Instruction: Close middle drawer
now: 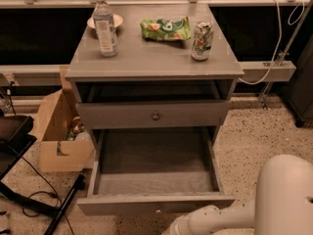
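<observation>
The middle drawer (155, 203) is pulled far out of the grey cabinet, and its empty grey inside faces up. Its flat front is near the bottom edge of the view, and its small knob (157, 211) barely shows. The top drawer (155, 115) above it stands slightly open and has a round knob. The lowest drawer is hidden under the open one. My white arm (210, 219) reaches in from the bottom right, just in front of the open drawer's front. The gripper itself is below the edge of the view.
On the cabinet top (146, 58) stand a water bottle (104, 26), a small plate (117, 20), a green snack bag (165, 28) and a soda can (201, 40). An open cardboard box (61, 133) sits on the floor to the left, with black stand legs (63, 209) and cables.
</observation>
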{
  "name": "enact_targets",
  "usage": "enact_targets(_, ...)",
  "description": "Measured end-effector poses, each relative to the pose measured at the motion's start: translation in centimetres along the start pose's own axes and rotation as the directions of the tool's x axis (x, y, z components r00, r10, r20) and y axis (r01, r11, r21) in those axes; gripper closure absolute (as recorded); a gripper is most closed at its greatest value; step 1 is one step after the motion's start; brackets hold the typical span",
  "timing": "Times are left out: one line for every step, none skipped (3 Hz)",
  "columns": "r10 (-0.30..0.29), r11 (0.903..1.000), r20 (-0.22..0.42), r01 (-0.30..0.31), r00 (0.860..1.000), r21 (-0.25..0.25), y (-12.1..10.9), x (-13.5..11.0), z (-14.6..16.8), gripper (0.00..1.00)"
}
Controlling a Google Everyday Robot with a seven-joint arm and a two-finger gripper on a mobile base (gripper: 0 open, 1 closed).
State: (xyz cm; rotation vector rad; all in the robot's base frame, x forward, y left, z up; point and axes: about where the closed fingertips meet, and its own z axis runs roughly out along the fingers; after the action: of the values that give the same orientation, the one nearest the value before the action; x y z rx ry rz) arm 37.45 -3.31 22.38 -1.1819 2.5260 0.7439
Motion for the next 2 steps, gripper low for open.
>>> enact_targets(-0.030, 0.9992, 0.013, 0.030, 0.999, 0.026, -2.3, -3.0, -1.4, 1.00)
enact_targets(-0.058, 0.9978, 0.011, 0.058, 0.998, 0.032, -4.9, -6.2, -2.0, 1.00)
